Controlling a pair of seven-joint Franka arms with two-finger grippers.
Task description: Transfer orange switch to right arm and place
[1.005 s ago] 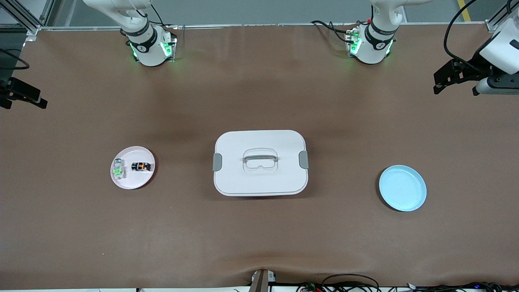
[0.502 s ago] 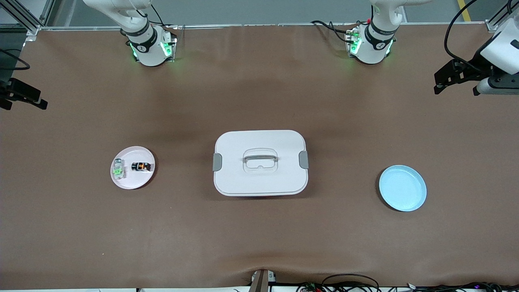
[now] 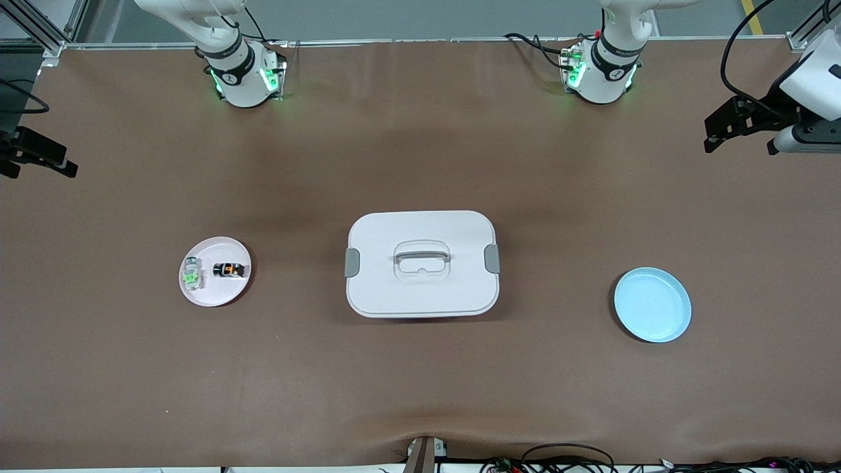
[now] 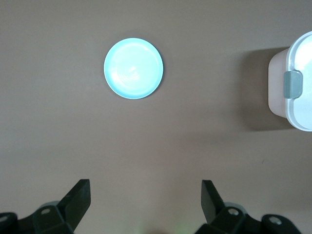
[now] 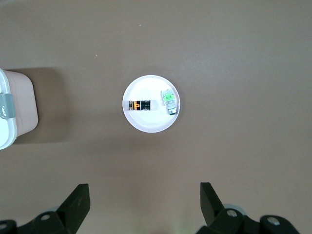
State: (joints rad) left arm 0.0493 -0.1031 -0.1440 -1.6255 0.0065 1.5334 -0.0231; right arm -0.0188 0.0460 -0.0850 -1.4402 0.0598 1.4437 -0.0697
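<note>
Lying on the pink plate (image 3: 200,295) at the front view's left-centre, the orange switch (image 3: 228,269) sits crosswise toward the right arm's end. Right gripper (image 5: 141,207) hangs spread high over bare table, off to the side of it; left gripper (image 4: 144,204), equally spread, hovers high over bare table, away from the blue plate (image 3: 652,304).

The worktop (image 3: 420,394) was a plain, matte brown. A pale pink plate (image 3: 215,292) carried the orange switch (image 3: 228,269), black with an orange face, and a clear part (image 3: 192,276) with green markings. The lidded box (image 3: 421,263) was white with grey clips and handle. The other plate (image 3: 652,304) was light blue. Both arms were glossy white with black bands, and green lights glowed at their bases.
</note>
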